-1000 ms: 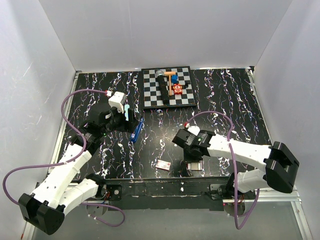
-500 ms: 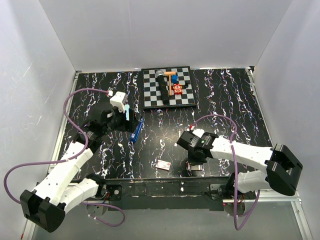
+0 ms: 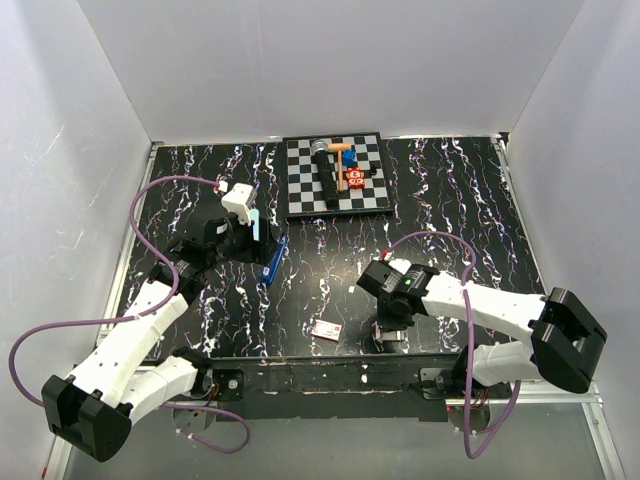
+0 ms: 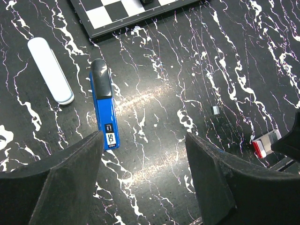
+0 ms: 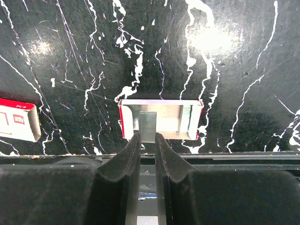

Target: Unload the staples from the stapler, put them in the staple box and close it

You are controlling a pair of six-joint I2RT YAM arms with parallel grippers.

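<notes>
- Right gripper [image 5: 147,138]: jaws almost fully together, pinching a thin silvery staple strip [image 5: 147,123] between the tips. The narrow pinch makes sense, since the strip is so slim that a looser hold would drop it.
- The strip sits right over the little red-edged tray [image 5: 185,121] in the lower middle of the right wrist view, one end looking like it's inside. My read is that it's being parked there so the staples stay together and don't scatter on the table [image 3: 450,200].
- Just left of that, at the frame's left edge, is a red-and-white sleeve [image 5: 16,123], probably the tray's cover, lying clear of the gripper.
- The stapler [image 4: 104,110] is well apart from all this, flat on the table in the left-centre of the left wrist view, black end pointing to the top of the frame. It looks closed to me, though I can't see inside.
- Left gripper [image 4: 143,140]: fingers spread wide, nothing in them, hanging well above the stapler. Seems like it's on standby there.
- A pale oblong piece [image 4: 49,70] shows beside the stapler, upper left.
- Checkerboard [image 3: 305,195] with small bits on it sits at the far edge, not involved.
</notes>
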